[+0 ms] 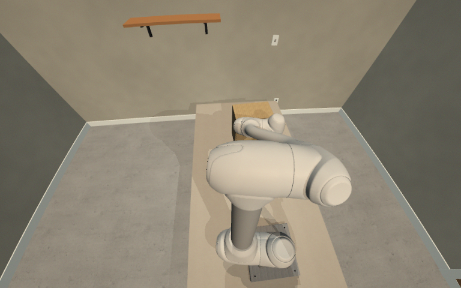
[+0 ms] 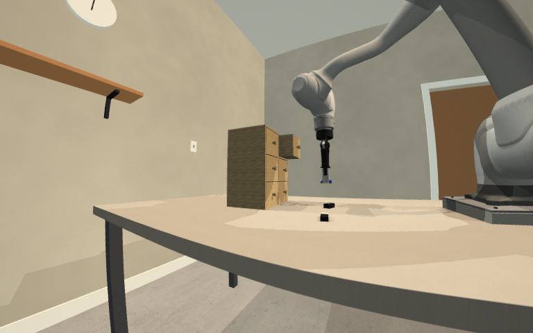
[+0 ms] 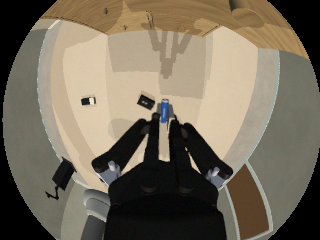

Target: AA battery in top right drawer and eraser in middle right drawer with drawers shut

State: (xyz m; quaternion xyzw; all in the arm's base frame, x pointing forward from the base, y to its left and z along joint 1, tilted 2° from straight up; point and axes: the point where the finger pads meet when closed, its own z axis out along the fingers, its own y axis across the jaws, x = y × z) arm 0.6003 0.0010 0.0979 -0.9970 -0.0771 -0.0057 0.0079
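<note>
My gripper (image 2: 325, 175) (image 3: 164, 109) points down and is shut on the blue AA battery (image 2: 330, 181) (image 3: 165, 107), well above the table and in front of the chest. The battery lies level across the fingertips. The wooden chest (image 1: 250, 108) (image 2: 245, 168) stands upright; its top right drawer (image 2: 289, 146) sticks far out and looks level. The other drawers look pushed in. The eraser, seemingly the black block with a white end (image 2: 324, 218) (image 3: 88, 101), lies on the table to the left. The arm hides gripper, battery and eraser in the top view.
A second small black block (image 2: 329, 205) (image 3: 146, 102) lies on the table (image 2: 368, 247) (image 3: 132, 85), right of the eraser and near below the gripper. The arm's base plate (image 1: 274, 274) (image 2: 468, 210) stands opposite the chest. A wall shelf (image 1: 176, 19) (image 2: 55, 66) hangs behind the chest's side.
</note>
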